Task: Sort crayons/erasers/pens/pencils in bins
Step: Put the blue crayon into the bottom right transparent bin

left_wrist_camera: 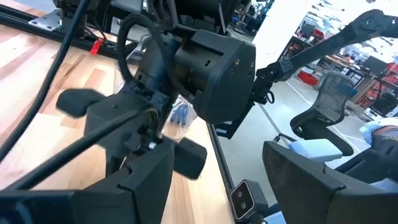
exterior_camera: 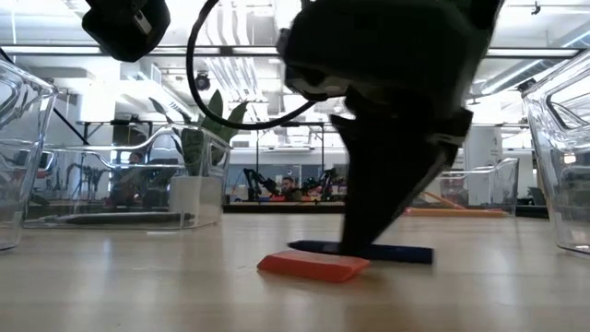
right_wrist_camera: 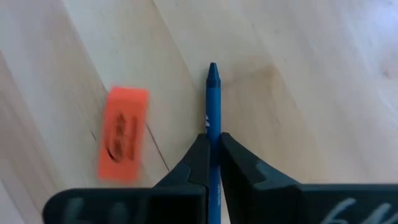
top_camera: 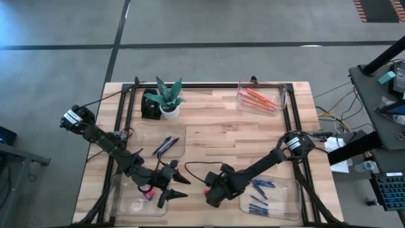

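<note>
Blue crayon [right_wrist_camera: 213,109]: clamped by right end effector [right_wrist_camera: 213,155], on worktop near front edge.
Orange eraser [right_wrist_camera: 123,132]: loose beside it, unsorted.
Left end effector [top_camera: 176,187]: spread, empty, front-left.
Pencils [top_camera: 258,99]: binned, back-right.
Progress: partly sorted.

Pale matt wood table [top_camera: 215,136], clear glossy plastic bins [top_camera: 261,96], matt orange eraser [right_wrist_camera: 123,133]

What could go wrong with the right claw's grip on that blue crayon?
1. The right claw pinches the blue crayon between just the tips of its fingers; it may pivot or slip on lifting.
2. The orange eraser lies close beside it and could get knocked.
3. The left claw waits open nearby; the arms could clash.
</note>
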